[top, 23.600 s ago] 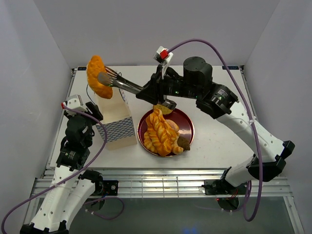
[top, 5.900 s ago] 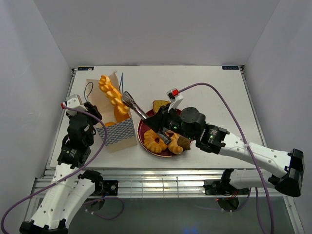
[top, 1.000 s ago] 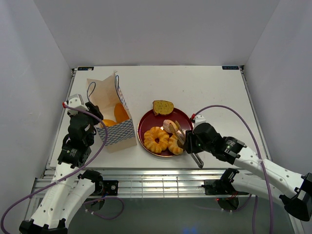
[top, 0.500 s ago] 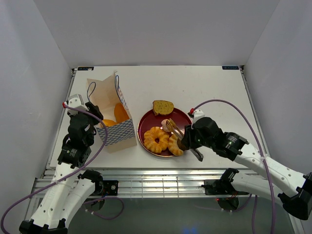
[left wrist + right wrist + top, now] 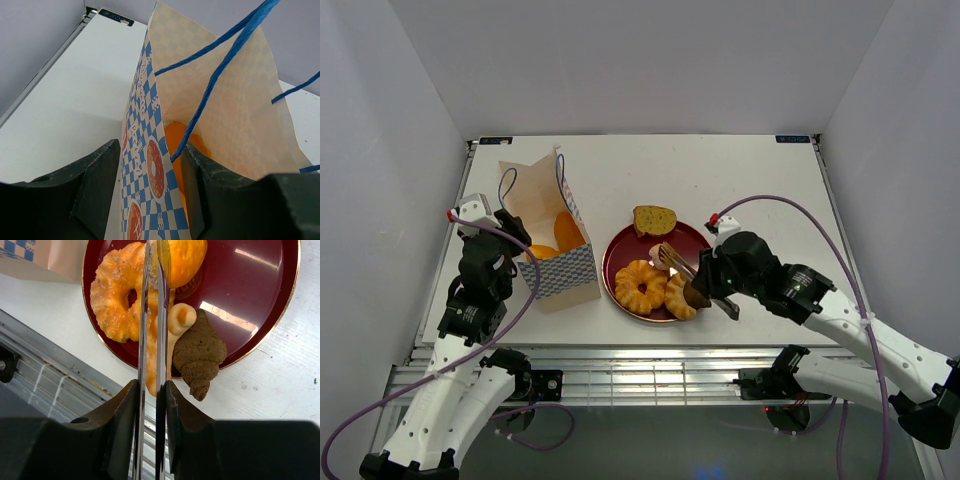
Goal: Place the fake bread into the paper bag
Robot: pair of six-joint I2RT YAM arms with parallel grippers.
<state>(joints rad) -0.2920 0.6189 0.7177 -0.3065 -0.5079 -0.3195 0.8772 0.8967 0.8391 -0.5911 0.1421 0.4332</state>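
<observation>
The paper bag [image 5: 558,275] stands open on the tabletop [image 5: 740,180], at nine o'clock from the dark red plate [image 5: 625,250]. Orange bread [image 5: 566,230] already lies inside the bag. The left gripper [image 5: 517,238] is part open around the bag's near wall, with one finger outside and one inside.

More bread sits on the plate: a sugared ring [image 5: 641,285] at seven o'clock, a brown slice [image 5: 653,219] on the rim at twelve o'clock, a pale little roll [image 5: 180,317], and a dark brown crescent [image 5: 199,357] near the rim at five o'clock.

The right gripper [image 5: 708,285], at four o'clock from the plate, is pressed onto the handles of metal tongs [image 5: 676,262]. Their blades lie almost together across the ring and the pale roll. Whether they grip a piece cannot be told.
</observation>
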